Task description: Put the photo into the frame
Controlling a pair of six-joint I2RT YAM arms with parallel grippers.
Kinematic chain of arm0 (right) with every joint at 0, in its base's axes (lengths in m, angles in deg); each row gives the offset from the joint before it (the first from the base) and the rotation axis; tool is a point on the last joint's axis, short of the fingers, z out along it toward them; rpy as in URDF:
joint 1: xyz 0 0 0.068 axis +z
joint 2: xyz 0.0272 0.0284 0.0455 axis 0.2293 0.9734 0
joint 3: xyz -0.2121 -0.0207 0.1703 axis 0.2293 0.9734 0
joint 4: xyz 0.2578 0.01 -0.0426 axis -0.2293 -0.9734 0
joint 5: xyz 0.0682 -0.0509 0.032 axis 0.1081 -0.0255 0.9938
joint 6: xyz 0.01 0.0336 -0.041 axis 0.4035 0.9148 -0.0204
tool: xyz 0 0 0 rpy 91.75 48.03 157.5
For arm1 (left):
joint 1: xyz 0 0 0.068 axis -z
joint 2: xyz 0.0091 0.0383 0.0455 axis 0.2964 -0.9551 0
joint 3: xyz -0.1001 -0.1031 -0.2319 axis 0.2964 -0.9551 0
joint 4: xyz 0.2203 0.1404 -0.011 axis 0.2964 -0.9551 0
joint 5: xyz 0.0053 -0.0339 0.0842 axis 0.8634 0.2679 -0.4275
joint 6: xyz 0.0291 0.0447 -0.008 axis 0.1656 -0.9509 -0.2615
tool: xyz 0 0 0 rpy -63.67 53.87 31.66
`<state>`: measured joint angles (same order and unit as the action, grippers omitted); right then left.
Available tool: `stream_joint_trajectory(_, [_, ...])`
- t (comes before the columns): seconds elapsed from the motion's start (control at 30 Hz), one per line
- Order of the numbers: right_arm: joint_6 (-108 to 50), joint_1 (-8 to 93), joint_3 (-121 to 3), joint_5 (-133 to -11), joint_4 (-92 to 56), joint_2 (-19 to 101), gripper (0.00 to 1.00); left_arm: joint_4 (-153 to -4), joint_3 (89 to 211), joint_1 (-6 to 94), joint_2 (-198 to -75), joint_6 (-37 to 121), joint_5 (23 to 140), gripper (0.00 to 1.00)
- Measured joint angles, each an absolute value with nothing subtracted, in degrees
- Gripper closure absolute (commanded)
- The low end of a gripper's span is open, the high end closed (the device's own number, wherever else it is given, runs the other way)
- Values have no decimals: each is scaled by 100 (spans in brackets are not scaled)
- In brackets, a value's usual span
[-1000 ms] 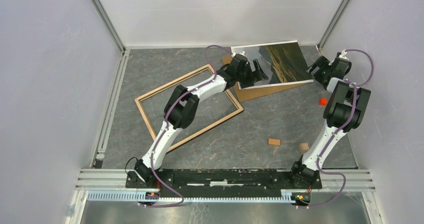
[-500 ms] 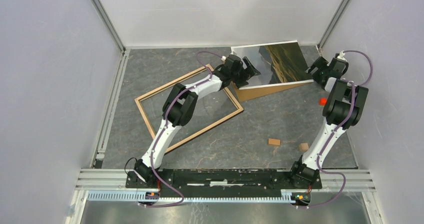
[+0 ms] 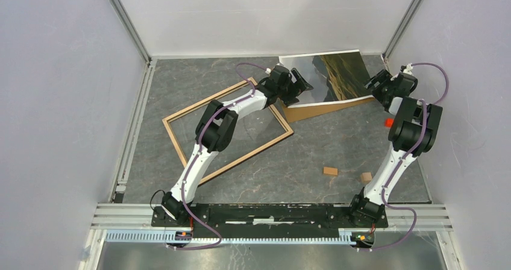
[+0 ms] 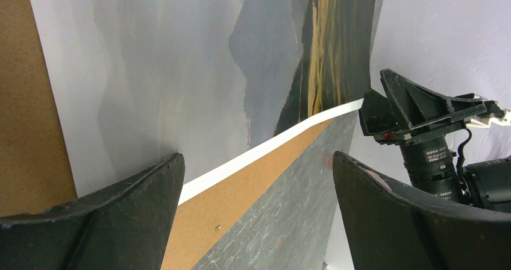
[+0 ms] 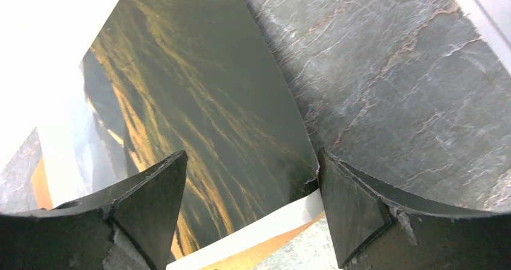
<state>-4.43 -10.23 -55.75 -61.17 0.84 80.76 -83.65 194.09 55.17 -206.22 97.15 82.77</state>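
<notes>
Wooden frame (image 3: 208, 100): lying flat to the left of the left claw (image 4: 257, 161), under its arm. Left claw: standing wide open, gripping nothing, facing the photo (image 3: 337, 74) edge resting on a brown board (image 3: 313, 108). Right claw (image 5: 251, 155): gaping, straddling the photo's right corner, not clamping it.

Grey marbled table (image 3: 337, 137) carries frame (image 3: 199, 105), brown backing board (image 3: 307, 111), two wood blocks (image 3: 329, 171) (image 3: 366, 177), small red piece (image 3: 389, 123).
</notes>
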Motion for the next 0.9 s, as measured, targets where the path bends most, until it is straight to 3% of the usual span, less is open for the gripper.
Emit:
stream_joint_trajectory(0.4, [-122,-1021,-4867,-5739,746,7611,17,-8376,19409,5498,-20622,9715,8306,0])
stream_joint_trajectory(0.6, [810,-1006,-3971,-5636,1918,7497,17,-8381,19409,5491,-20622,9715,8334,0])
stream_joint_trajectory(0.9, [1837,-671,-3824,-6180,3024,7667,31,-8400,19409,5491,-20622,9715,8365,0])
